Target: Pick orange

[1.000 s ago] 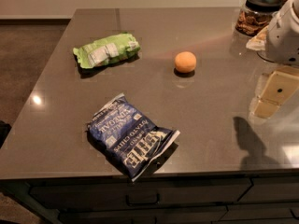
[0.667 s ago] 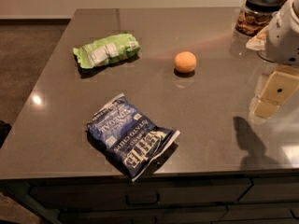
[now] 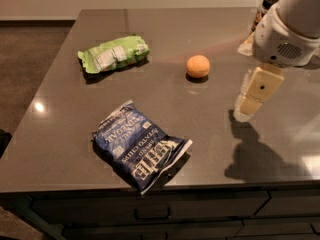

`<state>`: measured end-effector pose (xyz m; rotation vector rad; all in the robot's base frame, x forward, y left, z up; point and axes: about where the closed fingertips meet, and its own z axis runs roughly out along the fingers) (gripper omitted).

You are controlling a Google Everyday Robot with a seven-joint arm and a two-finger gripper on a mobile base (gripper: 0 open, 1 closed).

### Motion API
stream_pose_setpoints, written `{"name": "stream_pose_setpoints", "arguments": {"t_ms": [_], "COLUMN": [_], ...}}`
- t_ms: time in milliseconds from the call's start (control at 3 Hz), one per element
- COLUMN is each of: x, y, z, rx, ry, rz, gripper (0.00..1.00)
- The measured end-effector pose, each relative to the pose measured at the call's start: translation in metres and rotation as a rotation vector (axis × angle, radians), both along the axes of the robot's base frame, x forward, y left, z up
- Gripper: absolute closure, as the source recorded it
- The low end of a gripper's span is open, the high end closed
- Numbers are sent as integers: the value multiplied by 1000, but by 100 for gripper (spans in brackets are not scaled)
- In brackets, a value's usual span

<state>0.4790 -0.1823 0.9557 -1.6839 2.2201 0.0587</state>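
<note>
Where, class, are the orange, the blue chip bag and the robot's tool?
orange [image 3: 198, 65], camera view, middle of its skin.
blue chip bag [image 3: 137, 151], camera view, centre of its printed front.
tool [image 3: 244, 110], camera view, its lower end, hanging right of the orange, apart from it.

White arm [image 3: 289, 31] at upper right, cream hand [image 3: 246, 109] hanging below it, pointing down-left.
</note>
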Motion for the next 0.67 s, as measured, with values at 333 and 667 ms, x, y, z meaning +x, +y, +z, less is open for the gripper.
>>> {"name": "stream_pose_setpoints", "arguments": {"t_ms": [333,667], "x": [25,67], "y": [16,35], "z": [-13,-29], "rx": [62,159], "ry": [8,-1], "rz": [-39,-140], "gripper": [0,0]}}
